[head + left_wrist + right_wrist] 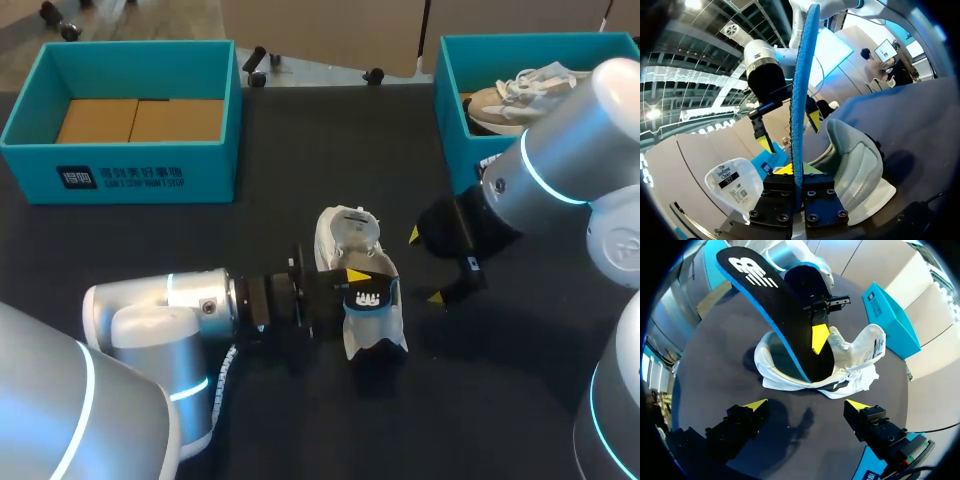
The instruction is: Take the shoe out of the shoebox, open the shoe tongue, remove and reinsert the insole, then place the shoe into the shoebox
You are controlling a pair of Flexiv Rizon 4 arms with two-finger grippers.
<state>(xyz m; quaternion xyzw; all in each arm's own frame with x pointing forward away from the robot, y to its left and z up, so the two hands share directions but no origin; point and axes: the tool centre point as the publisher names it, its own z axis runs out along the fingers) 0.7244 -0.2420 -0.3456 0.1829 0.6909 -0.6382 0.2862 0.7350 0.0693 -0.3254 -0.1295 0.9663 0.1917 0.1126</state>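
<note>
A white shoe lies on the black table mid-view, its tongue folded open. My left gripper is shut on the blue-edged black insole, pinching it edge-on between its fingers. The insole slants upward, its lower end inside the shoe and its logo end raised. My right gripper stands open just right of the shoe, fingers spread wide and holding nothing. From the left wrist, that gripper hangs beyond the insole and the shoe.
A teal shoebox with a cardboard floor stands at the back left. A second teal shoebox at the back right holds a beige shoe. My right arm hangs over that box's front.
</note>
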